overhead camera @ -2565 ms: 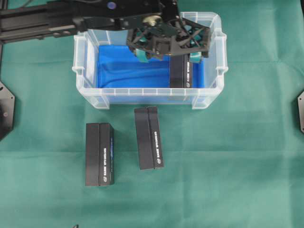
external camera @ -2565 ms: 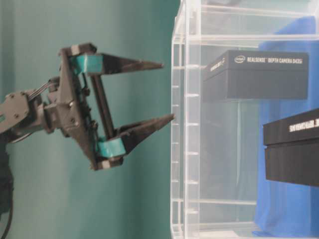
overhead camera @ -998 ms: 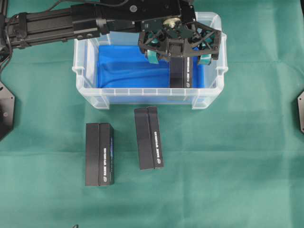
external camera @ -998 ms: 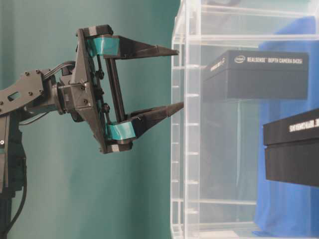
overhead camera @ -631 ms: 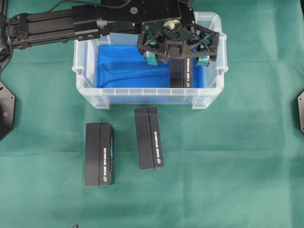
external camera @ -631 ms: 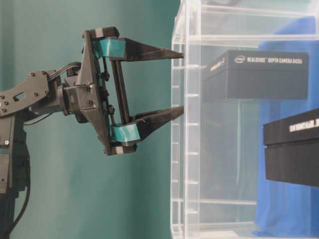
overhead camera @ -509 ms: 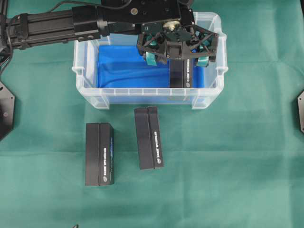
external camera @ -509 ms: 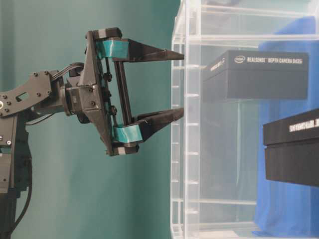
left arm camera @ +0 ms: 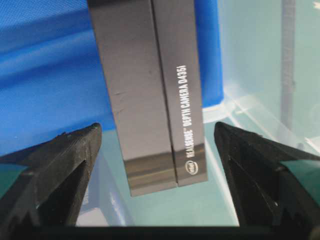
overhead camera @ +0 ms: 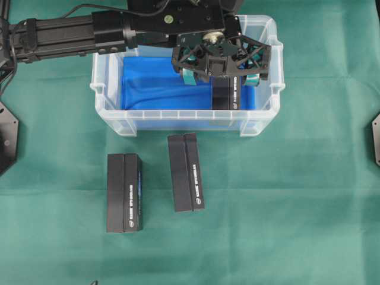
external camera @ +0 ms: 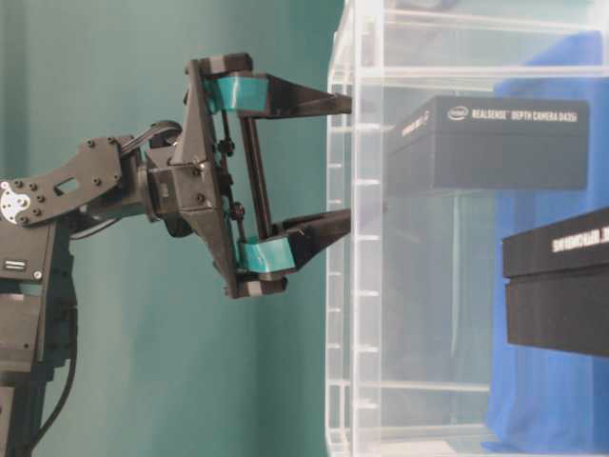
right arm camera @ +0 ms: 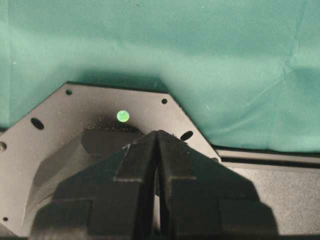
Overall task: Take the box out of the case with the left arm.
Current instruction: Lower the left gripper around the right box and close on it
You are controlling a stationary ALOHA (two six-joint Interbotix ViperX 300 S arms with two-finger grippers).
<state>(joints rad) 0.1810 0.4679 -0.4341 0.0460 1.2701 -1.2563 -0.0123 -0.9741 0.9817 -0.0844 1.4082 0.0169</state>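
The case (overhead camera: 107, 89) is a clear plastic bin lined with blue cloth (overhead camera: 154, 83). A black box (overhead camera: 225, 98) lies at its right end, also seen as the box (left arm camera: 150, 100) in the left wrist view. My left gripper (overhead camera: 219, 77) hangs over that box's far end, open wide. Its fingertips are level with the case's rim (external camera: 347, 162) in the table-level view. Seen from the left wrist, the box's end sits between the spread fingers (left arm camera: 60, 155), untouched. My right gripper (right arm camera: 157, 135) is shut on nothing, over a black plate (right arm camera: 60, 130).
Two more black boxes lie on the green cloth in front of the case, one (overhead camera: 124, 192) at the left and one (overhead camera: 186, 180) nearer the middle. Black mounting plates sit at the left edge (overhead camera: 7, 136) and right edge (overhead camera: 376, 139).
My left gripper has come down toward the case, its fingertips now reaching rim level above the box. The jaws stay open. The boxes have not moved.
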